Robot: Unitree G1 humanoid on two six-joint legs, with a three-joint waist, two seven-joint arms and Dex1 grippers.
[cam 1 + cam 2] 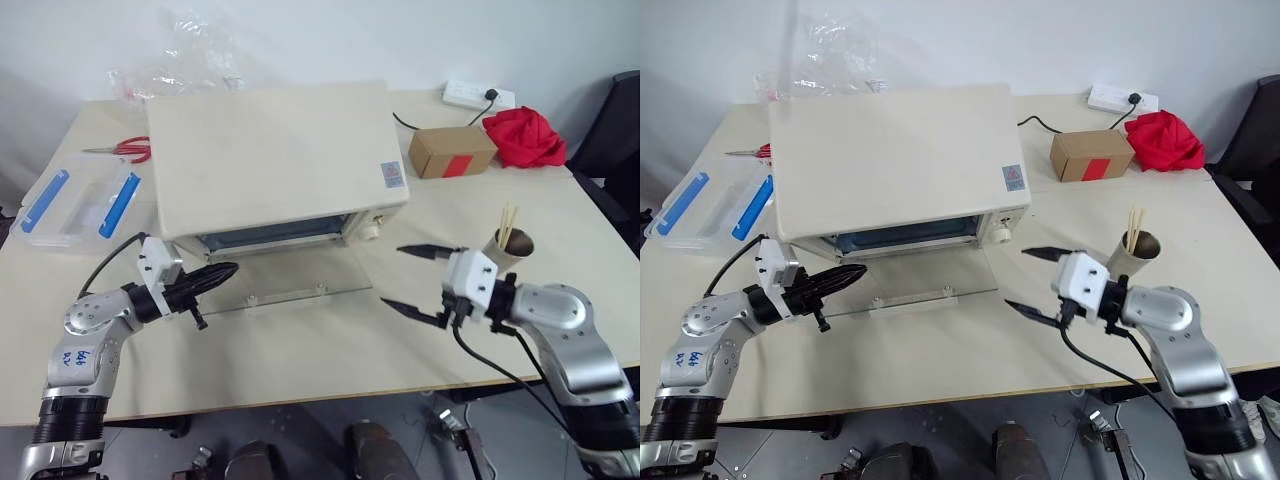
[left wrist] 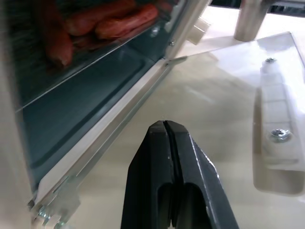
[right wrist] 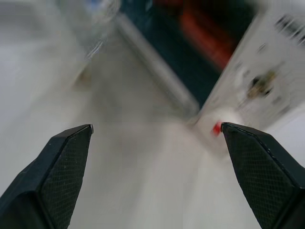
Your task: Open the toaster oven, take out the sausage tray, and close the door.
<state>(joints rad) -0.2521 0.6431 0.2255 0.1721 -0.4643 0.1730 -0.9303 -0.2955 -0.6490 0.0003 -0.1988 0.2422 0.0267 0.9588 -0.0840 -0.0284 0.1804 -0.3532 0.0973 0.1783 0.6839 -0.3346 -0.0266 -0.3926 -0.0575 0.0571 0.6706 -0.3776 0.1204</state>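
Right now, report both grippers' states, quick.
Left gripper: closed, holding nothing, over the lowered door.
Right gripper: open wide, holding nothing.

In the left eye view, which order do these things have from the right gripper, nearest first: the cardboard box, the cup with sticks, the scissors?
From the right gripper:
1. The cup with sticks, just behind it on the table's right side.
2. The cardboard box, farther back on the right, beside the toaster oven.
3. The scissors, far across the table at the back left.
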